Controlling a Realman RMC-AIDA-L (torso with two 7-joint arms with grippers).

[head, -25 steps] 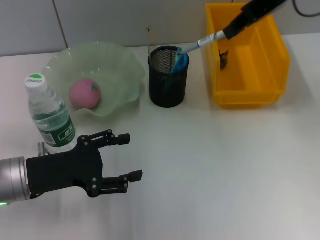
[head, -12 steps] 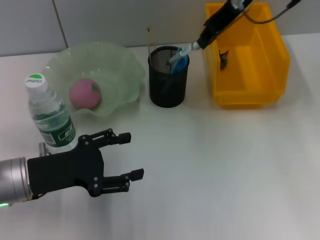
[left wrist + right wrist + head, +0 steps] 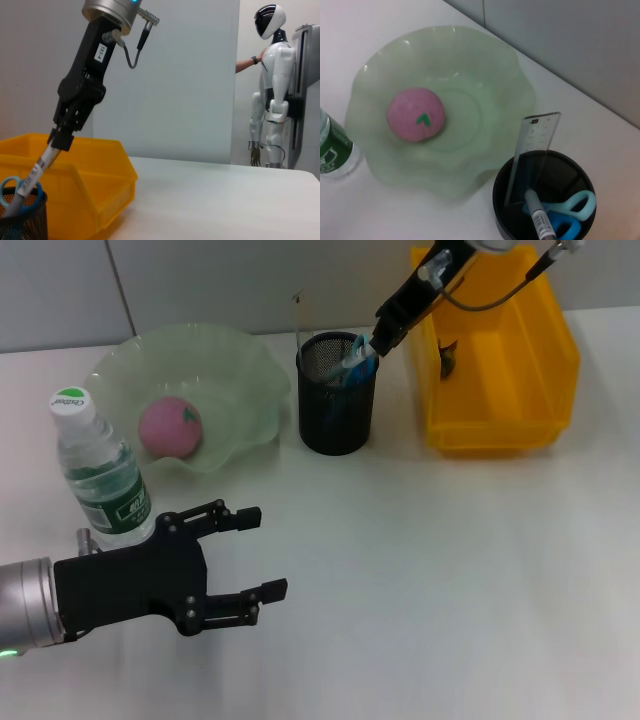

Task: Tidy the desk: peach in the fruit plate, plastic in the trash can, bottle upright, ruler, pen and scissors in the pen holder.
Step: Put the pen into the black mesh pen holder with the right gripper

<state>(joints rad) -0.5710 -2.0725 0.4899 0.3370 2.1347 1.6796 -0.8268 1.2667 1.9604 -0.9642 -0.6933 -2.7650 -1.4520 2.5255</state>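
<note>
Right gripper (image 3: 379, 338) is over the black mesh pen holder (image 3: 337, 410), clenched on the pen (image 3: 358, 357), which slants down with its tip inside the holder. Left wrist view shows the same: right gripper (image 3: 59, 139) gripping the top of the pen (image 3: 31, 178) above the holder. Blue scissors (image 3: 566, 216) and clear ruler (image 3: 532, 155) already stand in the holder, ruler leaning on the rim.

Left gripper (image 3: 238, 565) hovers low over the table (image 3: 450, 580) near the front, fingers spread apart, holding nothing, just beside the bottle (image 3: 98, 472). Bottle stands upright, white cap with a green logo on, next to the fruit plate (image 3: 240, 370). Pink peach (image 3: 169, 427) sits in the green wavy plate. Yellow bin (image 3: 495, 350) is behind and right of the holder; something dark lies inside, can't tell what.
</note>
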